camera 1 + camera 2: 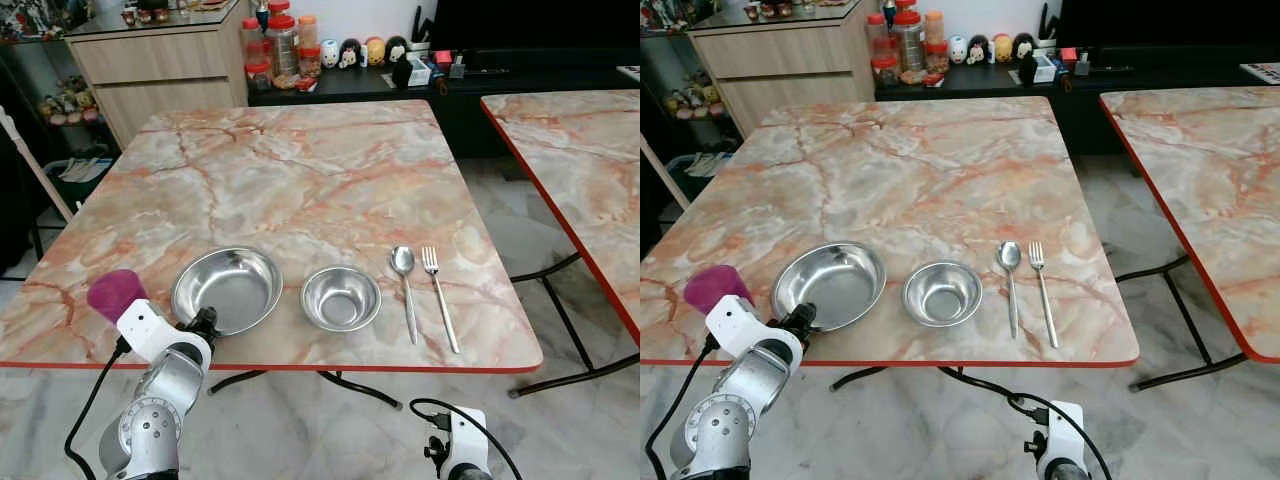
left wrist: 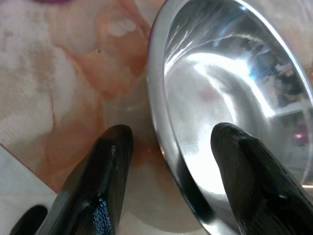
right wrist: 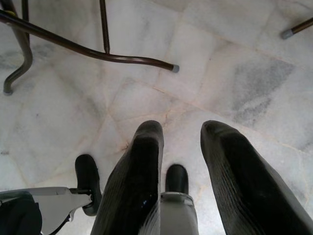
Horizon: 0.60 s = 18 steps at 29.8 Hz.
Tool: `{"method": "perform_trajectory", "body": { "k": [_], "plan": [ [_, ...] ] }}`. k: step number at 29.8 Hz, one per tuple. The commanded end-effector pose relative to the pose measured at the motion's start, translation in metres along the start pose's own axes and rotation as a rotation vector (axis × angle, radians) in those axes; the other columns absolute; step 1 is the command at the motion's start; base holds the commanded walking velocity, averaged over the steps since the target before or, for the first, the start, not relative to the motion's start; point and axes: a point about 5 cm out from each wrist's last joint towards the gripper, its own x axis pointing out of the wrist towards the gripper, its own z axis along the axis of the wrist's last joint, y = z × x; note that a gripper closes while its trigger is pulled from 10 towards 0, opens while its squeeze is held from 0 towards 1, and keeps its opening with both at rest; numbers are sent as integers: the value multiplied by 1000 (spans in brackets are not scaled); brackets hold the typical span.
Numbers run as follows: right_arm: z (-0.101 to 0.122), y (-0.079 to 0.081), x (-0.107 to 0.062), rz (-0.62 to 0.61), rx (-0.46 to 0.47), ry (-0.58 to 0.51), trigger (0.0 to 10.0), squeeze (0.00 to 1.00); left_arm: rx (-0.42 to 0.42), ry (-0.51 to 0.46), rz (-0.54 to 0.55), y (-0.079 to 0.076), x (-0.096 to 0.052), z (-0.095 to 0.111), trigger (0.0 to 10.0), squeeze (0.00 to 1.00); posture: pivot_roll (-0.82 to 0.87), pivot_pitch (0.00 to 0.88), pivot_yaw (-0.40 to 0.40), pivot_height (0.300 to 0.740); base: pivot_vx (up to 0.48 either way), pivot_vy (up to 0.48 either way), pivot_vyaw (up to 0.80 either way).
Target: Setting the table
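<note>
On the marble table, along its near edge, lie a pink cup, a large steel bowl, a small steel bowl, a spoon and a fork. My left gripper is at the large bowl's near rim and is open. In the left wrist view one finger rests outside the bowl over the tabletop, while the other finger sits inside it. My right gripper hangs low beside the table, open and empty, pointing at the floor.
A second marble table stands close on the right, with a narrow floor gap between. Behind are wooden drawers and a dark sideboard with jars. Table legs cross the tiled floor below my right arm.
</note>
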Motion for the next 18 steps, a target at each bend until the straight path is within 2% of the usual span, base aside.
{"method": "perform_trajectory", "body": {
  "k": [1, 2, 3, 4, 5, 18],
  "plan": [
    [1, 1, 0, -5, 15, -7, 10000, 0, 5, 6, 21, -4, 3, -2, 10000, 0, 83, 27, 91, 740, 0, 0, 0],
    [1, 1, 0, -5, 16, -8, 10000, 0, 13, 6, 25, -5, 3, -2, 9059, 0, 82, 28, 93, 740, 0, 0, 0],
    [1, 1, 0, -7, 18, -8, 10000, 0, 13, 4, 28, -6, 3, -2, 1725, 0, 80, 27, 93, 740, 0, 0, 0],
    [1, 1, 0, -7, 19, -8, 10000, 0, 13, 3, 28, -6, 3, -2, 1725, 0, 80, 27, 93, 740, 0, 0, 0],
    [1, 1, 0, -7, 19, -8, 10000, 0, 13, 3, 28, -6, 3, -2, 0, 0, 78, 26, 94, 740, 0, 0, 0],
    [2, -3, 0, -19, 24, -8, 10000, 0, -8, -27, 39, -9, 5, 2, 0, 0, 81, 23, 84, 740, 0, 0, 0]
  ]
}}
